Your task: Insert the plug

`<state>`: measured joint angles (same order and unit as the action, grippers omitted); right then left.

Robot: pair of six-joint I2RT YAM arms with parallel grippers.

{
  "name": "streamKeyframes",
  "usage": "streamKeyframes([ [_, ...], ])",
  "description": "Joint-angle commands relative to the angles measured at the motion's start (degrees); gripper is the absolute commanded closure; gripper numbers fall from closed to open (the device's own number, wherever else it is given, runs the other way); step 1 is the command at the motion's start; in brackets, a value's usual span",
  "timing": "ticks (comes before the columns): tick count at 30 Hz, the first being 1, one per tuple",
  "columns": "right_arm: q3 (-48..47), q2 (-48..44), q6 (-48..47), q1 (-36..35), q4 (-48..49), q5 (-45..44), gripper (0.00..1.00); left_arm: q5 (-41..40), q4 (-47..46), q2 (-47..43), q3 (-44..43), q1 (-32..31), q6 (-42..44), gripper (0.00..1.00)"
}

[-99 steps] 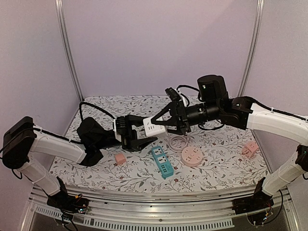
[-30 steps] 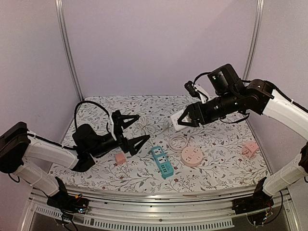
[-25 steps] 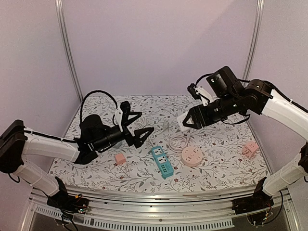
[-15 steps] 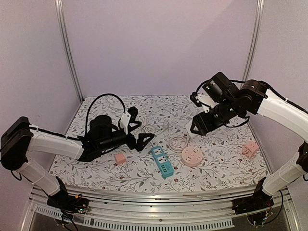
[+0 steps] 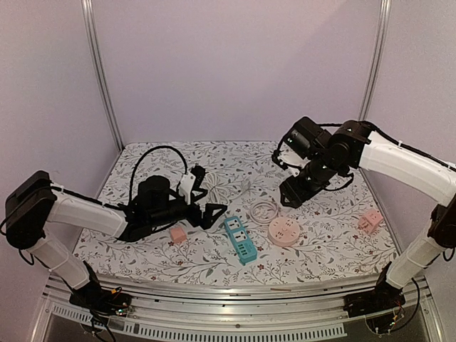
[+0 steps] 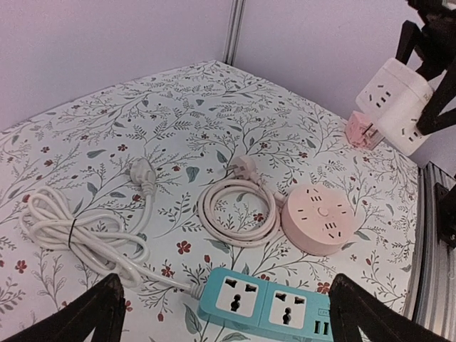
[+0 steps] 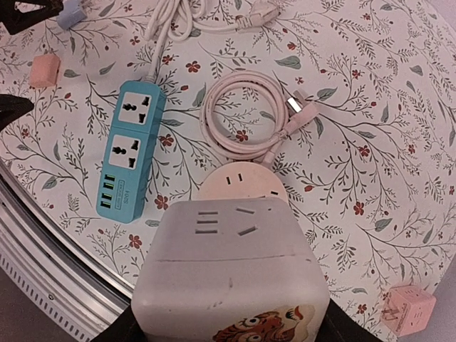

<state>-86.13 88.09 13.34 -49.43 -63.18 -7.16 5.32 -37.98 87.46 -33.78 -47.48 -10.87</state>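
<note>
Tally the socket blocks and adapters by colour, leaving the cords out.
Pink: 3 (round socket, left cube adapter, right cube adapter)
Teal: 1 (power strip)
White: 1 (cube socket)
Blue: 1 (cube adapter)
Total: 6

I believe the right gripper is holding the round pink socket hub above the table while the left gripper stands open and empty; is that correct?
Not quite: the right gripper holds the white cube-shaped socket block, as the right wrist view shows. The round pink socket hub lies on the floral table. The left gripper does stand open and empty.
</note>
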Motion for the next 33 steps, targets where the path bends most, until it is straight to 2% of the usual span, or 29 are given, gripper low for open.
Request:
streamKeyframes([
  [1, -1.7, 3.5, -4.8, 0.1, -2.2, 0.5, 1.0, -0.9, 0.5, -0.1, 0.2, 0.8, -0.9, 0.01],
  [11, -2.4, 5.7, -10.9, 0.1, -4.0, 0.0, 1.0, -1.4, -2.7, 3.7, 0.1, 0.8, -2.1, 0.01],
  [24, -8.2, 14.7, -16.1, 0.1, -10.2, -0.9, 1.0, -1.3, -2.5, 4.2, -0.5, 0.8, -2.8, 0.01],
  [33, -6.2, 17.9, -18.1, 1.2, -8.8, -0.5, 1.0, 3.2, -2.6, 5.6, -1.2, 0.8, -2.5, 0.01],
])
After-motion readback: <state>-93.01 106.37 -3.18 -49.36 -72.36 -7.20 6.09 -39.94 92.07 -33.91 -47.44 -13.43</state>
